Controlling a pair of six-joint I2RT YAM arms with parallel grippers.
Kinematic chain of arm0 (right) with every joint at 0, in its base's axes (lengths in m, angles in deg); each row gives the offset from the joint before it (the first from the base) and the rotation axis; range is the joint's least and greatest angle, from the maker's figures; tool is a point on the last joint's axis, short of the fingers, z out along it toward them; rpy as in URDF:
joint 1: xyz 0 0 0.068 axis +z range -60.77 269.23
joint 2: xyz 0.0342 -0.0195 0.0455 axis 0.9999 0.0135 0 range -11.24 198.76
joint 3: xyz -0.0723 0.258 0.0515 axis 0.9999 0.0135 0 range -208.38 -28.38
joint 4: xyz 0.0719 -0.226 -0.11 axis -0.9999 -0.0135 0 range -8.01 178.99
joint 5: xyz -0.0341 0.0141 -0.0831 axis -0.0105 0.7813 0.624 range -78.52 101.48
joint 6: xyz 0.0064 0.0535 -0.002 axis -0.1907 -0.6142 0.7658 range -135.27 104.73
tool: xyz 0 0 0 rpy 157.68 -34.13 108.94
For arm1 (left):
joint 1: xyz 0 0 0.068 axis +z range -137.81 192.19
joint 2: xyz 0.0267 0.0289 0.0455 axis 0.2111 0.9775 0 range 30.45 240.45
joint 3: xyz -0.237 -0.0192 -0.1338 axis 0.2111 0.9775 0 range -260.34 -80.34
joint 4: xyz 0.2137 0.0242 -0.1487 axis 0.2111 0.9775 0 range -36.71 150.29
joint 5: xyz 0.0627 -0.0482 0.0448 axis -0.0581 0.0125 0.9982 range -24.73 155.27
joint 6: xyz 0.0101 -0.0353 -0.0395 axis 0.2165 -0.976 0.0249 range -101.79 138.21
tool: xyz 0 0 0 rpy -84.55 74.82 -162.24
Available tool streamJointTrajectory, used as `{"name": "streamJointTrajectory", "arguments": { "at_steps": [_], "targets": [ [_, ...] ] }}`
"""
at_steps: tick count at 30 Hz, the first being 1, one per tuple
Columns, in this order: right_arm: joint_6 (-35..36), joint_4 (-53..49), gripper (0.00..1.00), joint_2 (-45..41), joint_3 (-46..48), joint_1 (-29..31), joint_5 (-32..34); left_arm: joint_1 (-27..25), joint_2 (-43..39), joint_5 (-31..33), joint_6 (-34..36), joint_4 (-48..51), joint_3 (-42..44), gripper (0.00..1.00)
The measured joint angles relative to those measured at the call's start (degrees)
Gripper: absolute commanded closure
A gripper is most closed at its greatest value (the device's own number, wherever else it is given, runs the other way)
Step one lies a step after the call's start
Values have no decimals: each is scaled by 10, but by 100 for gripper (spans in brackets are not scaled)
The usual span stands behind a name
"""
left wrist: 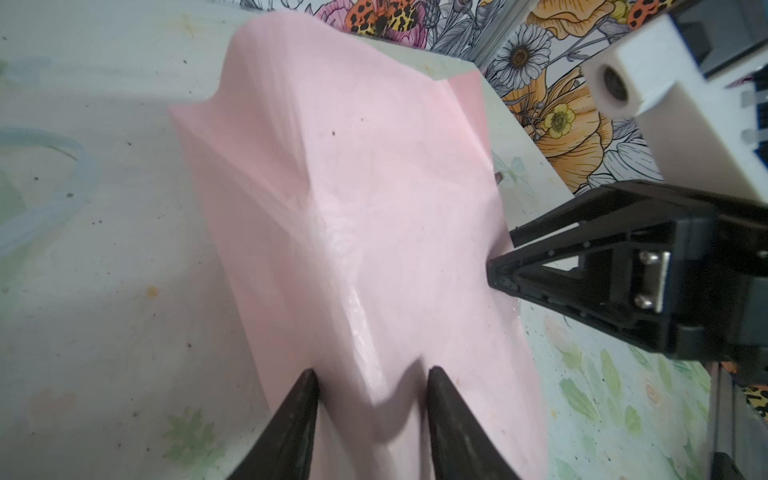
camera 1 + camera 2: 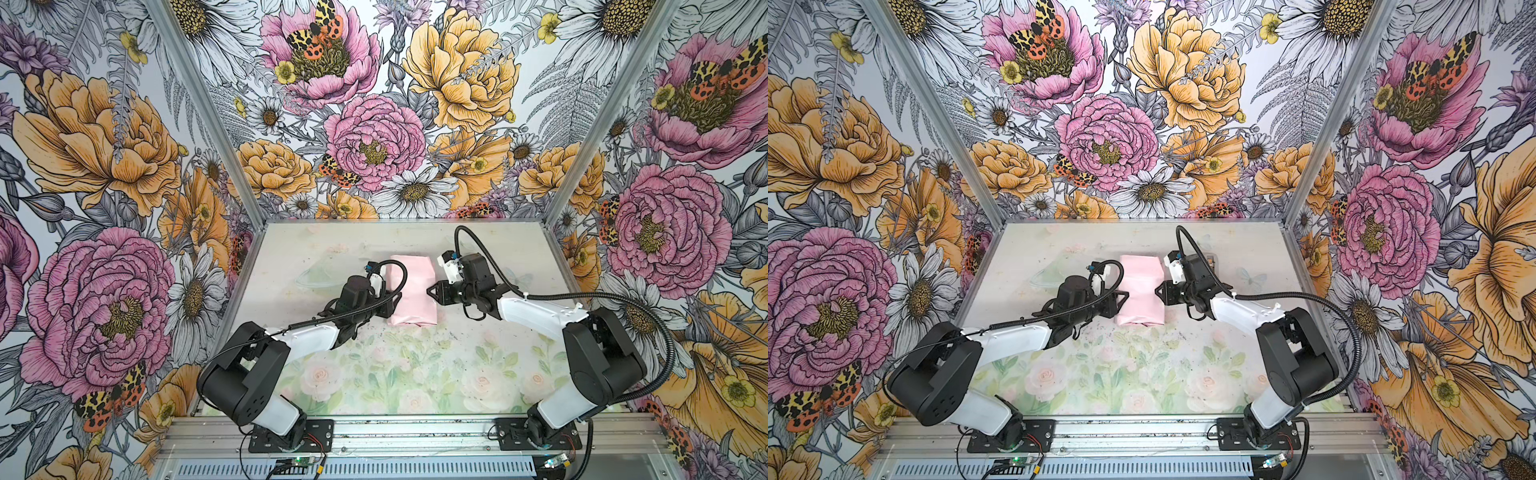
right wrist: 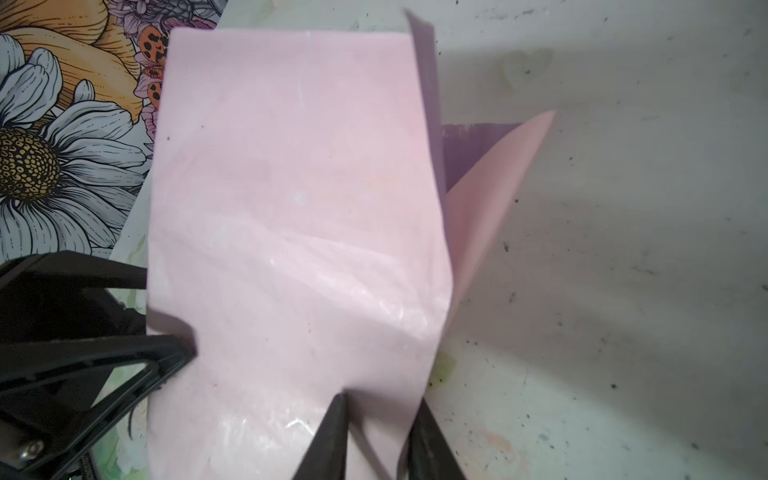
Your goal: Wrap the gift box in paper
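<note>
Status: the paper [image 2: 411,291] is folded into a long bundle, pale pink face out; it is held up off the table [image 2: 332,237] between both grippers, mid-width and toward the back, between my two arms, long axis running away from my bases; the gift box shows nowhere, the paper covers it; my left gripper [image 2: 400,295] sits against the bundle's left side, my right gripper [image 2: 429,291] against its right side, roughly opposite each other; left wrist view: my left fingertips [image 1: 299,407] stand about half apart, both dug into the paper with a puckered ridge between them; I read that as a squeeze on the paper, not free jaws; right wrist view: my right fingertips [image 3: 332,428] are close together, narrow gap, a fold of the paper's edge between them, pinched; same view: a loose flap [image 3: 498,187] splays at one end of the bundle, lilac face [image 3: 469,149] exposed beside it; a glossy streak [image 1: 357,299] runs along the bundle's top; in both top views the near end looks tucked under.
</note>
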Motion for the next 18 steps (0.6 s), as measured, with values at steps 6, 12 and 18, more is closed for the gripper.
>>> {"name": "streamJointTrajectory", "arguments": {
  "at_steps": [6, 12, 18],
  "targets": [
    [17, 80, 78, -61, 89, 0, 14, -25, 0, 23, 45, -73, 33, 55],
    [23, 156, 80, -119, 174, 13, 18, -56, 0, 51, 71, -154, 101, 55],
    [24, 196, 81, -203, 262, 45, 43, -107, -12, 101, 107, -237, 166, 53]
  ]
}}
